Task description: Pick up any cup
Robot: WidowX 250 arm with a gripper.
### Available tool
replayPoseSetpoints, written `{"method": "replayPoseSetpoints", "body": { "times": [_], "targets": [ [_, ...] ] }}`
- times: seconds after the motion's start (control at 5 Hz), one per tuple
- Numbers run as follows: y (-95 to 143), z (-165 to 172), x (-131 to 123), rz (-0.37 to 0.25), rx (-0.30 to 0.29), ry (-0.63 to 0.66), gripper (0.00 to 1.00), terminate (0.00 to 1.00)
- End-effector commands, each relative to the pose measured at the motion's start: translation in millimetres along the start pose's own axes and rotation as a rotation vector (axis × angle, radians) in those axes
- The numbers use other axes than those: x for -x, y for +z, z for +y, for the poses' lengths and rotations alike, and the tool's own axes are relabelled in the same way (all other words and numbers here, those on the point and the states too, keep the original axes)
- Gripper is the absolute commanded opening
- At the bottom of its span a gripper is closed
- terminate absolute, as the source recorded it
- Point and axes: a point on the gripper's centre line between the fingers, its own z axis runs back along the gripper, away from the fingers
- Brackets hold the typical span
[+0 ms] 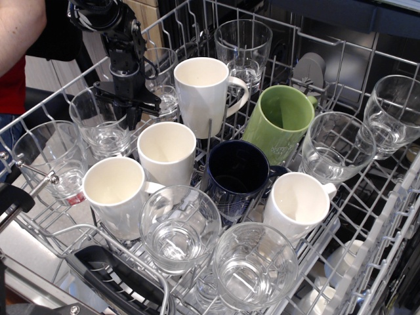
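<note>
Several clear tumblers stand in the dishwasher rack point(367, 256). The nearest cup point(98, 126) is at the back left, with another point(49, 157) to its left and one point(243, 46) at the back. My black gripper point(131, 115) hangs from the arm at the top left, just over that cup's right rim, beside the tall white mug point(203, 92). The fingers point(134, 118) point down and look close together. The cup's rim and the dark fingers overlap, so I cannot tell whether they pinch the glass.
Three more white mugs point(167, 154) point(115, 193) point(298, 203), a green mug point(283, 121) and a navy mug point(236, 174) fill the middle. Rounder glasses point(178, 226) point(254, 266) point(335, 147) point(392, 115) stand at the front and right. A person's arm point(20, 20) is at the top left.
</note>
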Motion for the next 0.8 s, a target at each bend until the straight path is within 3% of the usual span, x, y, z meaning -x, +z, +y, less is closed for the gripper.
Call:
{"method": "replayPoseSetpoints", "body": {
  "times": [0.0, 0.2, 0.6],
  "targets": [
    [86.7, 16.6, -50.2, -0.155, -0.001, 0.063, 0.00, 0.00],
    [114.2, 23.2, -55.7, -0.200, -0.009, 0.123, 0.00, 0.00],
    [157.8, 30.6, -44.2, -0.106, -0.038, 0.150, 0.00, 0.00]
  ]
}}
